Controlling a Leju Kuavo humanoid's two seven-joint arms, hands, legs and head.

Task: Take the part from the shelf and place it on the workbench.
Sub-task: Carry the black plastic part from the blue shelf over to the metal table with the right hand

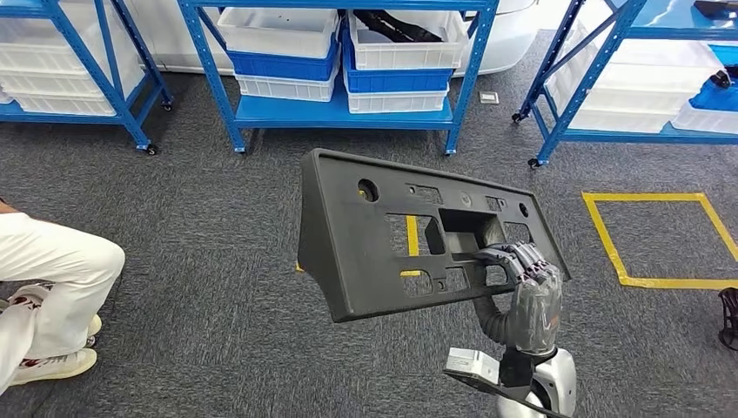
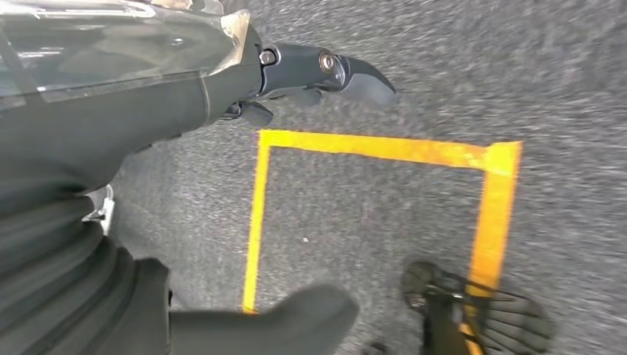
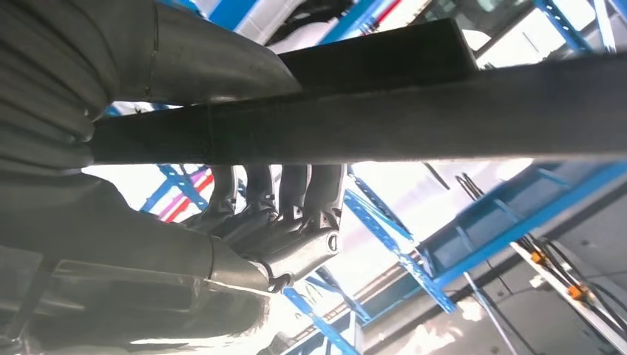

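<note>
My right hand (image 1: 520, 264) grips the big black part (image 1: 409, 235) by a hole near its edge, up over the floor, left hand (image 2: 325, 74) holds nothing, so w/ one grip it could tip & drop.

Right arm: raised from below, forearm upright, right hand (image 1: 522, 266) with fingers (image 3: 285, 200) curled, gripping the dark panel (image 1: 374, 252). Left hand (image 2: 222, 96): hanging floorward, fingers apart, holding nothing.
</note>
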